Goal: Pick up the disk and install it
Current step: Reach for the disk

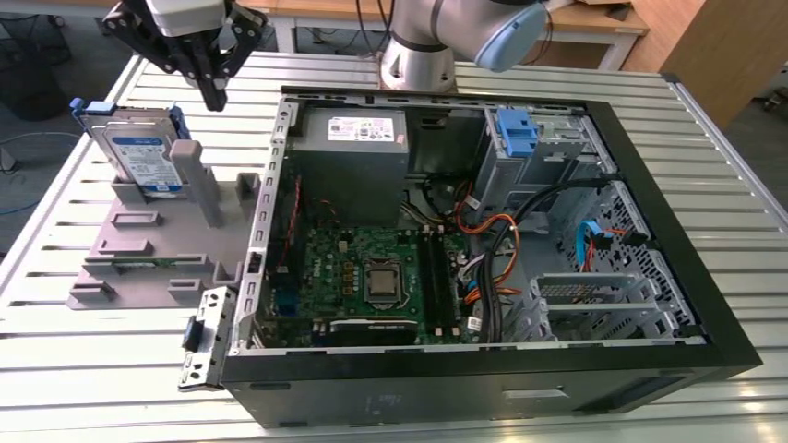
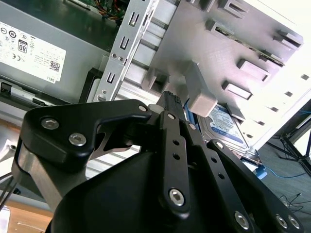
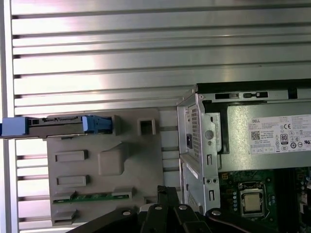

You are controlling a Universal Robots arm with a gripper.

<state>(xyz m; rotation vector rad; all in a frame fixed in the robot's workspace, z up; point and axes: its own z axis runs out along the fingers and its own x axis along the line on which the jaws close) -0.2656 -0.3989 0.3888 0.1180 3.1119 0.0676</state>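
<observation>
The disk (image 1: 146, 159) is a silver hard drive with a blue-and-white label in a blue carrier. It stands upright on edge at the back of a grey holder (image 1: 138, 247), at the exterior view's left. The first wrist view shows the disk (image 3: 58, 124) edge-on from above, and the second wrist view shows part of its label (image 2: 228, 124) behind a grey post. My gripper (image 1: 217, 100) hangs above the table, just to the exterior view's right of the disk and higher than it. Its black fingers (image 2: 171, 99) are shut together on nothing and touch nothing.
An open black computer case (image 1: 689, 305) lies on the slatted metal table (image 1: 148, 388), beside the holder. Inside are the motherboard (image 1: 369, 277), the grey power supply (image 1: 354, 138), a tall blue latch (image 1: 518, 134) and a metal drive cage (image 1: 591, 295) with cables. The arm's base (image 1: 416, 55) stands behind the case.
</observation>
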